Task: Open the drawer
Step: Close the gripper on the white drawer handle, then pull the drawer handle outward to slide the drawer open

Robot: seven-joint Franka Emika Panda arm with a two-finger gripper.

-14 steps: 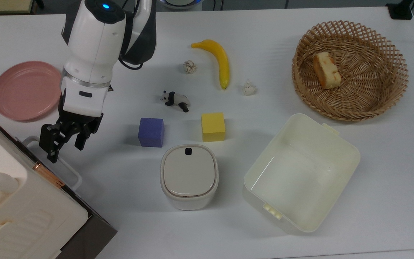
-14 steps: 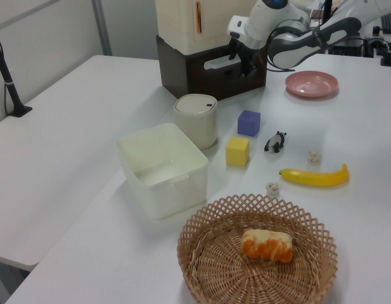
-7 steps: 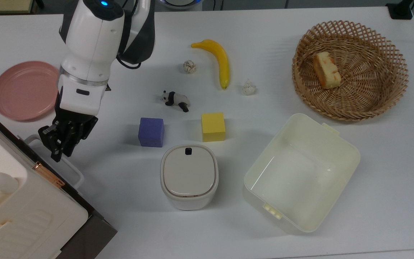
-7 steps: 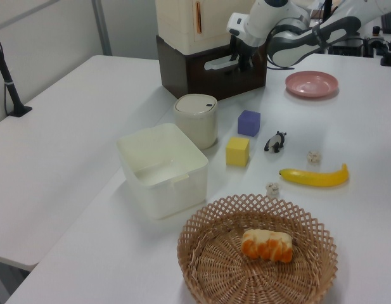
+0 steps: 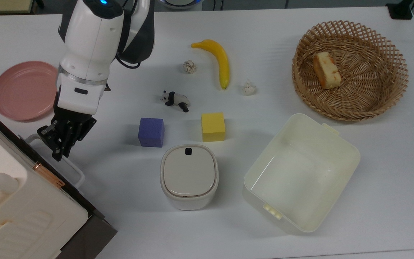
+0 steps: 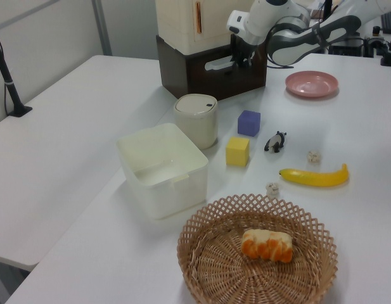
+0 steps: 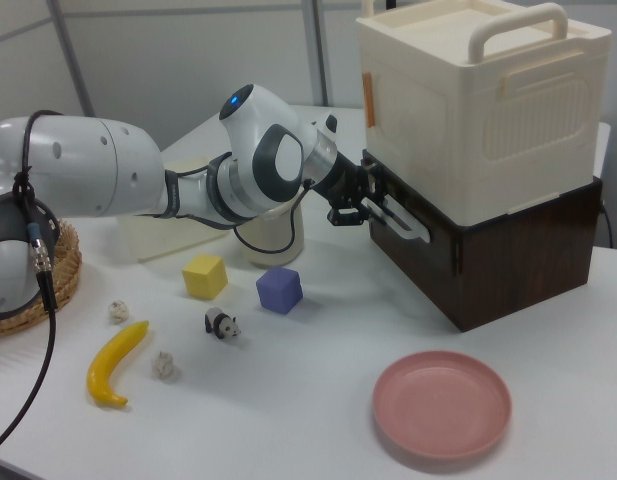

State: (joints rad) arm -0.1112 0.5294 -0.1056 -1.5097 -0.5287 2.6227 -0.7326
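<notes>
Top view: claw (image 5: 59, 138) clenched on the white loop handle (image 5: 71, 165) of the drawer (image 7: 478, 255), at the worktop's (image 5: 228, 223) lower-left corner. Grasp made; drawer open just a crack, more pull remaining.

A pink plate (image 5: 23, 90) lies at nine o'clock on the white table (image 5: 264, 54) in the top view. Near the centre a toy panda (image 5: 174, 99) lies on its side, with a purple cube (image 5: 151, 132) at its seven o'clock and a yellow cube (image 5: 213, 126) at its four o'clock. A banana (image 5: 217, 59) lies at twelve o'clock, a crumpled paper ball (image 5: 189, 66) on one side and another paper ball (image 5: 249, 87) on the other. A wicker basket (image 5: 379, 93) at two o'clock holds a piece of cake (image 5: 325, 70). At six o'clock stands a lidded white bin (image 5: 189, 176) and at four o'clock a cream tub (image 5: 302, 172).
</notes>
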